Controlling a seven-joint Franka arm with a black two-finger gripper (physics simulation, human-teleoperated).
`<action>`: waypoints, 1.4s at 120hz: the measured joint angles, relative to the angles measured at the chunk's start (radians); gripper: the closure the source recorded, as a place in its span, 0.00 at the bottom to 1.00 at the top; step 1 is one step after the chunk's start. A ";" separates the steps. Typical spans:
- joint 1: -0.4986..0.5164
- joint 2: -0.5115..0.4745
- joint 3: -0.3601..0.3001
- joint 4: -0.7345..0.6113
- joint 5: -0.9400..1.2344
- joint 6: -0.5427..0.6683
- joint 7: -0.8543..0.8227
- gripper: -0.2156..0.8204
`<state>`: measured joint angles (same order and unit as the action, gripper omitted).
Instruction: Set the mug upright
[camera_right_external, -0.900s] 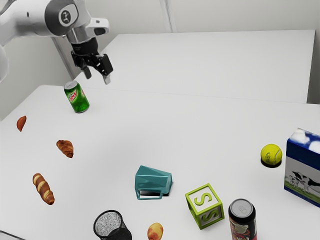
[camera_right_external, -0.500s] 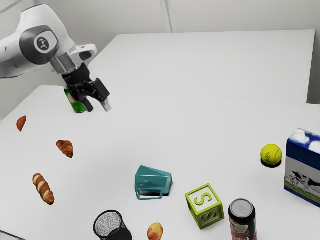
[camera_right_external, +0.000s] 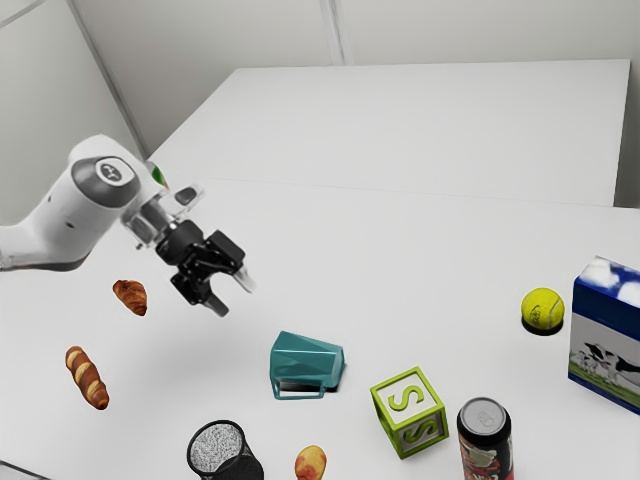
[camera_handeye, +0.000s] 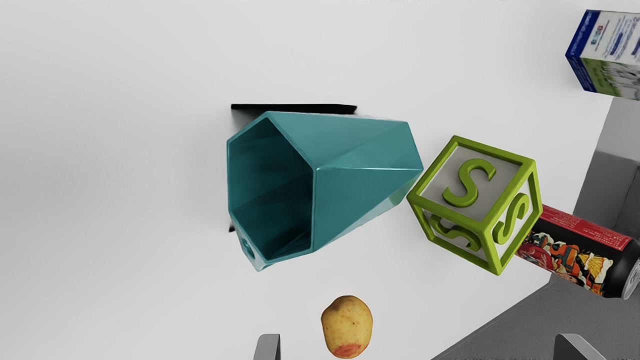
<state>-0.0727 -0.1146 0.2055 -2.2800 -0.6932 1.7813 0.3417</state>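
Note:
Above the table, my gripper (camera_right_external: 233, 297) is angled down toward the exterior view's right, open, its fingers wide apart with nothing between them. The teal mug (camera_right_external: 305, 360) lies on its side on the table, a short distance beyond the fingertips, its handle toward the exterior view's bottom. In the wrist view the mug (camera_handeye: 360, 170) shows its open mouth facing the hand, and the gripper (camera_handeye: 417, 347) has its two tips well apart.
A green letter block (camera_right_external: 410, 412) sits close by the mug's base, with a dark can (camera_right_external: 485, 440) beyond. Near the mug are a potato (camera_right_external: 310, 462) and a black mesh cup (camera_right_external: 222, 452). Farther off are a tennis ball (camera_right_external: 543, 309), a carton (camera_right_external: 607, 340) and bread (camera_right_external: 87, 378).
My arm has swung down and toward the exterior view's right, bringing the open gripper from beside the green can to nearer the mug. The mug has not moved.

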 joint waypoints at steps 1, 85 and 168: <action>0.000 0.002 0.000 -0.003 -0.004 0.002 0.003 0.22; -0.016 0.168 -0.074 -0.072 -0.246 0.088 0.157 0.22; -0.028 0.195 -0.144 -0.049 -0.343 0.140 0.195 0.65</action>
<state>-0.1005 0.0804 0.0618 -2.3292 -1.0358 1.9213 0.5371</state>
